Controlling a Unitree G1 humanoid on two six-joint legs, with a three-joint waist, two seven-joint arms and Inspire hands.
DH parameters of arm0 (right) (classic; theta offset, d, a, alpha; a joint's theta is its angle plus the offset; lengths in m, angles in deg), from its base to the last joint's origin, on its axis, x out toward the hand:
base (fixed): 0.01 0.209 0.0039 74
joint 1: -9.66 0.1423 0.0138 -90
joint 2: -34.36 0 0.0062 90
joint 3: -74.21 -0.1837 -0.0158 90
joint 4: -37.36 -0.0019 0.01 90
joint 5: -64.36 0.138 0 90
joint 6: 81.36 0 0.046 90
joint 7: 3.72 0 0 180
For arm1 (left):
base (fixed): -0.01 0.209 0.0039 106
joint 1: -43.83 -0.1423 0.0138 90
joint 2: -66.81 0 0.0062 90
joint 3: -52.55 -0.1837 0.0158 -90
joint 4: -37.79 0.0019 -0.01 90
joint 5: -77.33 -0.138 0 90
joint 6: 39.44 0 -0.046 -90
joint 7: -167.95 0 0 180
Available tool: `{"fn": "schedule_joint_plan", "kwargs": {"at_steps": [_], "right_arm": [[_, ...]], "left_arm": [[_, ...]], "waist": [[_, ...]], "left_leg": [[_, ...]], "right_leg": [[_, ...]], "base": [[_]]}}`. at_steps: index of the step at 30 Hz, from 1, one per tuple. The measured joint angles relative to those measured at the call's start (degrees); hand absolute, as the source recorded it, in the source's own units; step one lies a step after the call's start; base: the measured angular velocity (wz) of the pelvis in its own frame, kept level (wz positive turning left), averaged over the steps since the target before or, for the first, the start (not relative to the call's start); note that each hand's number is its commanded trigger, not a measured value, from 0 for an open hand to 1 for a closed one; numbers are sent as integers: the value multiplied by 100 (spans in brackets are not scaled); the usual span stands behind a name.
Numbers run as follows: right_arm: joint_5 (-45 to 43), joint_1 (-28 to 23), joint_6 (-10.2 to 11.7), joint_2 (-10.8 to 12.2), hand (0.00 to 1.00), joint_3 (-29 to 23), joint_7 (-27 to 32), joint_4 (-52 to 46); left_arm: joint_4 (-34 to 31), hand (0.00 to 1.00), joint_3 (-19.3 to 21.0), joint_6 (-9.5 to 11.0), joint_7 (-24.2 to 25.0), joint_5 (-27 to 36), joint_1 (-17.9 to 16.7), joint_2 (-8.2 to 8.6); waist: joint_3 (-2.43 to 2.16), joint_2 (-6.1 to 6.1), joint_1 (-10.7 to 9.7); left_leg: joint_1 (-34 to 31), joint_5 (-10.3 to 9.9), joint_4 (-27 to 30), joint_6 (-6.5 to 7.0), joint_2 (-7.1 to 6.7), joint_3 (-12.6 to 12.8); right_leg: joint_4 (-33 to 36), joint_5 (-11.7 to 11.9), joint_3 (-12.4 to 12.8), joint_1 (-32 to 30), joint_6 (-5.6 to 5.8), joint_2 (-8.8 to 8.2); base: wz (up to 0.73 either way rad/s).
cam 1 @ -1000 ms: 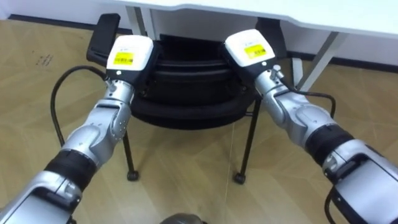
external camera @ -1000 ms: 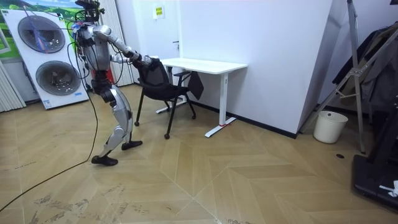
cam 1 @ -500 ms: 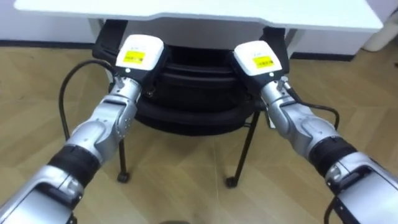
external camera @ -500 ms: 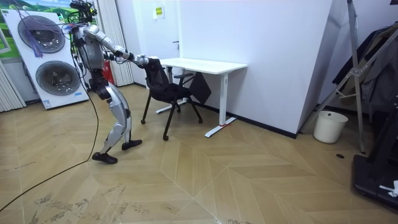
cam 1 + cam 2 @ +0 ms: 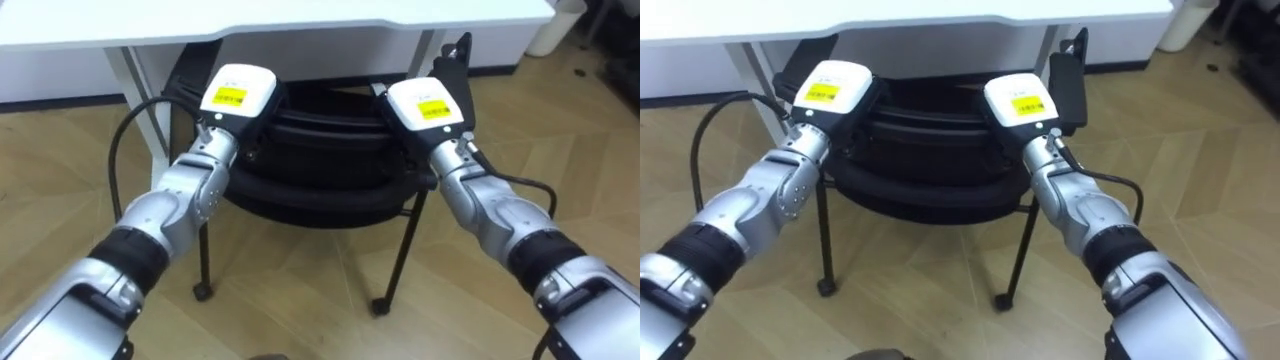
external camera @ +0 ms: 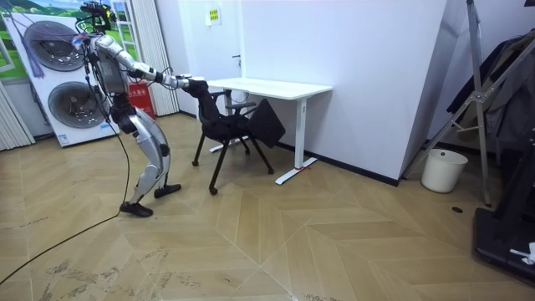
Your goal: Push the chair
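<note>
- Your left hand point(image 5: 236, 94) is resting against the top edge of the black, mesh-backed chair with thin metal legs and small castors point(image 5: 312, 152), on the backrest's left end. You cannot tell how it is gripping, because the backrest is hiding the rest of it.
- The chair is standing on the pale wooden herringbone floor point(image 5: 300, 300) directly in front of you. Its backrest is facing you and its seat is reaching under the near edge of the white-topped bench point(image 5: 250, 20).
- Your right hand point(image 5: 426, 104) is pressing on the backrest's right end, level with the left one. Its grip is hidden in the same way, so you cannot tell that either.
- In the room view you are standing at the left, in front of two stacked white washing machines point(image 6: 70, 84). You are leaning forward with one foot behind the other and both arms stretched out to the chair.
- Further to the room view's right, a white round bin point(image 6: 442, 170) is sitting by the wall, well apart from the bench.
</note>
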Motion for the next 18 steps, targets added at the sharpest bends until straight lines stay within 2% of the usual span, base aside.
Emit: {"fn": "schedule_joint_plan", "kwargs": {"at_steps": [2,5,10,13,14,15,16,17,18], "right_arm": [[-15,-19,-9,-14,100,3,26,-4],[-21,-23,-54,-16,100,38,27,-19],[-16,-19,-58,-16,100,36,38,-18],[-14,-9,-59,-13,100,18,83,-30],[6,-6,-59,-10,100,17,91,-31],[6,-6,-64,0,100,18,94,-30],[8,-9,-92,27,100,28,99,-30],[5,-22,-130,62,100,32,106,-33],[8,36,-143,62,100,43,111,-47]], "left_arm": [[68,100,10,-5,17,0,9,20],[89,100,12,-1,28,1,13,29],[86,100,11,59,27,-4,28,-7],[87,100,13,105,21,-6,69,-39],[91,100,9,122,20,-14,87,-57],[91,100,9,128,20,-20,90,-67],[91,100,10,134,19,-25,84,-88],[110,100,16,153,15,-42,76,-92],[88,100,42,182,12,-49,61,-116]], "waist": [[-3,-8,-13],[0,13,40],[13,15,56],[28,34,56],[46,14,64],[54,4,63],[62,-24,57],[46,-113,-22],[67,-175,-103]], "left_leg": [[64,24,-158,-41,-1,121],[84,148,-265,-248,-16,106],[45,162,-256,-260,-74,-8],[-25,259,-246,-146,-159,-188],[-37,284,-267,-186,-285,-366],[-38,301,-287,-213,-334,-423],[-26,416,-417,-404,-478,-587],[1,641,-694,-798,-742,-901],[-181,462,12,-358,-639,-1004]], "right_leg": [[-131,18,13,18,-43,37],[-299,55,18,17,-71,68],[-322,64,75,-6,-91,151],[-318,59,183,-60,-98,237],[-320,60,213,-55,-99,253],[-318,61,219,-56,-103,256],[-377,63,224,-51,-181,251],[-600,88,271,-27,-306,192],[-605,115,247,-29,-260,160]], "base": [[-2],[-14],[-6],[1],[7],[12],[20],[20],[-4]]}}
